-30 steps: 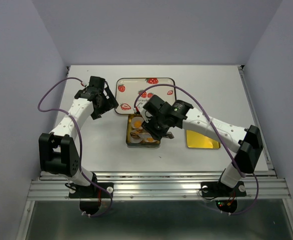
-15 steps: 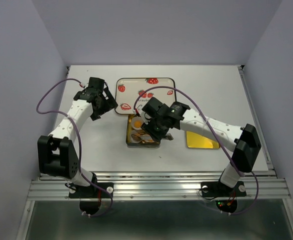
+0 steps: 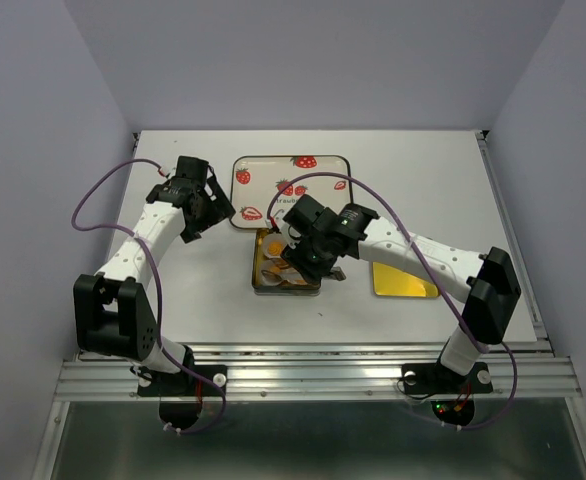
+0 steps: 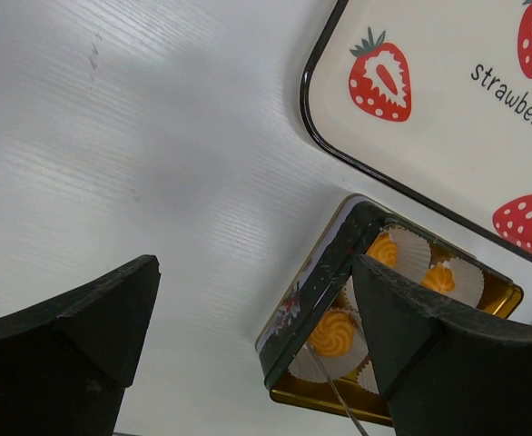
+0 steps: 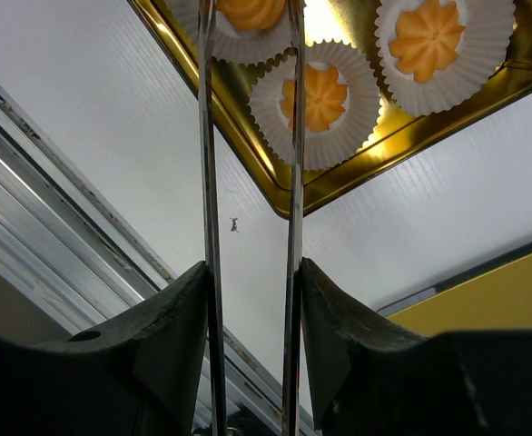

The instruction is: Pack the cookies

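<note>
Three orange cookies [image 5: 319, 95] show in white pleated cups inside the gold tin [image 3: 263, 285]; the left wrist view shows them too, one cookie [image 4: 331, 333] nearest. My right gripper [image 5: 252, 272] is partly open around metal tongs [image 5: 293, 136], over the tin's near end [image 3: 308, 262]. The two tong blades stand apart, one on each side of a cookie [image 5: 252, 11] at the top edge; their tips are out of view. My left gripper [image 4: 252, 272] is open and empty, above the table left of the tin [image 3: 206, 205].
A strawberry-printed tray [image 3: 291, 172] lies just behind the tin. A flat gold lid [image 3: 405, 280] lies on the table right of the tin, under the right arm. The table's metal front rail [image 5: 75, 182] runs near the tin.
The right gripper has opened slightly over the tin and the tong blades have spread a little. The left arm has barely moved.
</note>
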Controlling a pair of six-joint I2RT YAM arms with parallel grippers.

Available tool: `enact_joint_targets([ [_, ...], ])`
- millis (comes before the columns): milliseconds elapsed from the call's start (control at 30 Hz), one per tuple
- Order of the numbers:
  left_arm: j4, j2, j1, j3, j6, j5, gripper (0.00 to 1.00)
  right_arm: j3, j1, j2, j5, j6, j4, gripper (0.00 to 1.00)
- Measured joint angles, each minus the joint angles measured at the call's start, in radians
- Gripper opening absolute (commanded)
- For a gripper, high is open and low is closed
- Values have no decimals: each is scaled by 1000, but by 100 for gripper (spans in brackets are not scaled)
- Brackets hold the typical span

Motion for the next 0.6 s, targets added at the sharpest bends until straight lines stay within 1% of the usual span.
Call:
enact_joint_targets([
  [333, 0, 0, 0, -2, 0, 0, 99, 0, 0, 0, 4, 3, 6, 49],
  [600, 0, 0, 0, -2, 0, 1, 99, 5, 0, 0, 39, 8, 15, 46],
])
